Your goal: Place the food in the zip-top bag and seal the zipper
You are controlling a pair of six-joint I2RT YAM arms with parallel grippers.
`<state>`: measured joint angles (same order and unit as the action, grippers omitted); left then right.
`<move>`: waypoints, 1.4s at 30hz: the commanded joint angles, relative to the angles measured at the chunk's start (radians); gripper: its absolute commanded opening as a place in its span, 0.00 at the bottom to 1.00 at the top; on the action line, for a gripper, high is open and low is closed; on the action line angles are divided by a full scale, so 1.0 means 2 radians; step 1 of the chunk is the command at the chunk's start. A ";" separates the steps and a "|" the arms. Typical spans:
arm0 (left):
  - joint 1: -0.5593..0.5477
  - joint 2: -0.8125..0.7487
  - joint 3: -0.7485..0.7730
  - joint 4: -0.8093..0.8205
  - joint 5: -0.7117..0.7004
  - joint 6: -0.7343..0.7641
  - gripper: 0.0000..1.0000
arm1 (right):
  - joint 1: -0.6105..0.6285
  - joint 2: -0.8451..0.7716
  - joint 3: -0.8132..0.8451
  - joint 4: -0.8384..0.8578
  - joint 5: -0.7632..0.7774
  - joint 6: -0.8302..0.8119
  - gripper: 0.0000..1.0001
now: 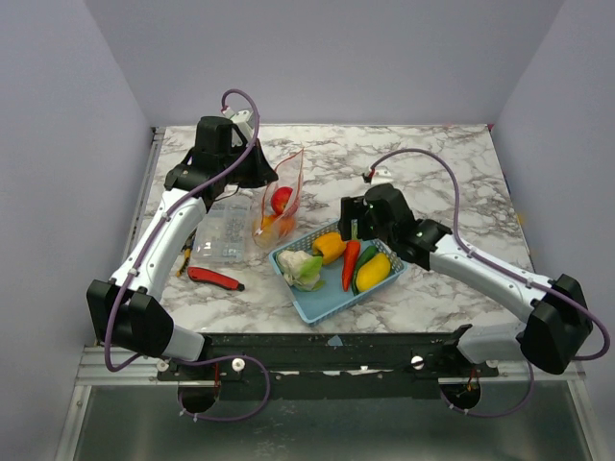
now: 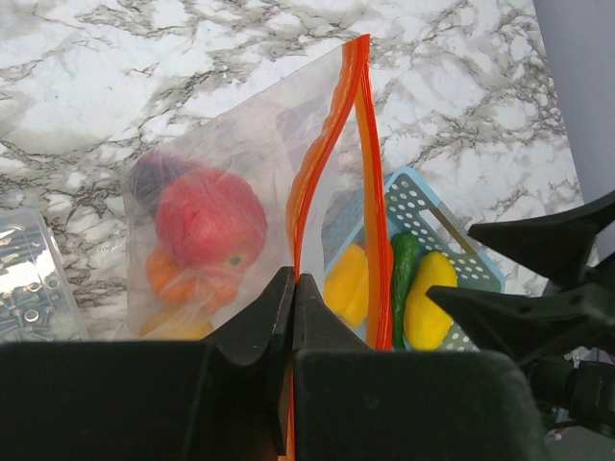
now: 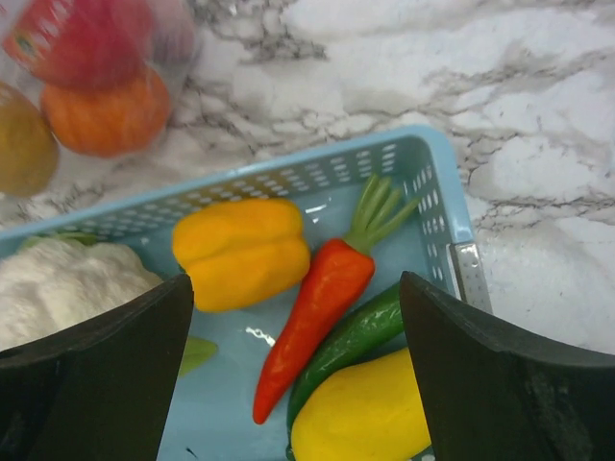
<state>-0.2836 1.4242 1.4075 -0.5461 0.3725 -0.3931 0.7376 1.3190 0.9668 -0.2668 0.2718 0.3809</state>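
cauliflower (image 3: 67,283): cropped at edge | clear box (image 2: 24,279): cropped at edge

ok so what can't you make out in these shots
Top view: part of the basket's rim, behind the right gripper.
Left wrist view: bottom of the zip-top bag, behind that gripper's body.
Right wrist view: the cauliflower, cut by the edge and the right gripper.

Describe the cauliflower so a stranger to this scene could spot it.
Find the light blue basket near the middle of the marble table. The cauliflower lies at its left end, beside the yellow bell pepper. It is the only white, bumpy piece there.
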 commanded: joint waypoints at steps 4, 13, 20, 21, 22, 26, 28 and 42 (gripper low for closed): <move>0.000 0.002 -0.003 0.015 0.019 -0.002 0.00 | 0.001 0.039 -0.029 0.073 -0.122 -0.063 0.94; 0.000 0.003 -0.003 0.017 0.026 -0.004 0.00 | 0.001 0.113 -0.013 0.089 -0.108 -0.062 0.99; 0.000 0.001 -0.004 0.017 0.028 -0.005 0.00 | 0.001 0.152 -0.010 0.092 -0.153 -0.070 0.99; 0.000 0.001 -0.004 0.017 0.028 -0.005 0.00 | 0.001 0.154 -0.012 0.095 -0.154 -0.070 0.99; 0.000 0.001 -0.004 0.017 0.028 -0.005 0.00 | 0.002 0.157 -0.012 0.095 -0.156 -0.069 0.99; 0.000 -0.001 -0.006 0.017 0.030 -0.006 0.00 | 0.001 0.160 -0.014 0.104 -0.166 -0.070 0.99; 0.000 -0.001 -0.005 0.018 0.030 -0.006 0.00 | 0.001 0.164 -0.013 0.105 -0.164 -0.069 0.98; 0.000 -0.003 -0.006 0.019 0.032 -0.006 0.00 | 0.001 0.090 0.003 0.035 -0.122 -0.066 0.46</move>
<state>-0.2836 1.4261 1.4036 -0.5392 0.4049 -0.3973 0.7380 1.6020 0.9512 -0.1421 -0.0212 0.2523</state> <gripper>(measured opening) 0.010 0.770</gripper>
